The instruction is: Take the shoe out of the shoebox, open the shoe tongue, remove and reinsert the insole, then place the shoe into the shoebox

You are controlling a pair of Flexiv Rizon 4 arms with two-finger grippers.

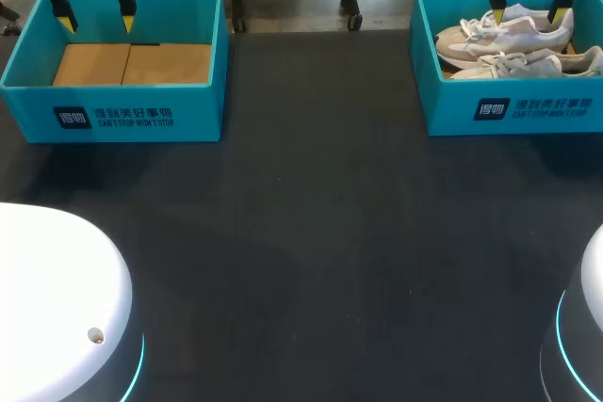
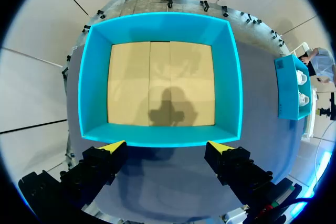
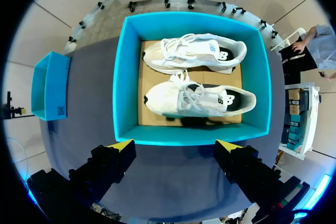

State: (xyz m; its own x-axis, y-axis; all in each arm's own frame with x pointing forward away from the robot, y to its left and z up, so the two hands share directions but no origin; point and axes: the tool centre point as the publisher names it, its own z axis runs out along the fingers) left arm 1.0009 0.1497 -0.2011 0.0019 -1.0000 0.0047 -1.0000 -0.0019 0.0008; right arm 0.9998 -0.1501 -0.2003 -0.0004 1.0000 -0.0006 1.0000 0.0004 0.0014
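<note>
In your head view the right shoebox wall hides the sole of the nearer sneaker, and its heel is cut off. It lies inside beside the farther sneaker, both lengthwise across the box, toes toward the left shoebox. Your right gripper and left gripper hang above their boxes, fingers spread, empty.

Two teal shoeboxes sit at the table's far side, well apart. The right shoebox has a pair of white lace-up sneakers in it, side by side on the tan cardboard floor, toes pointing toward the other box. The far sneaker and near sneaker are both laced up. The left shoebox shows only its cardboard floor.
</note>
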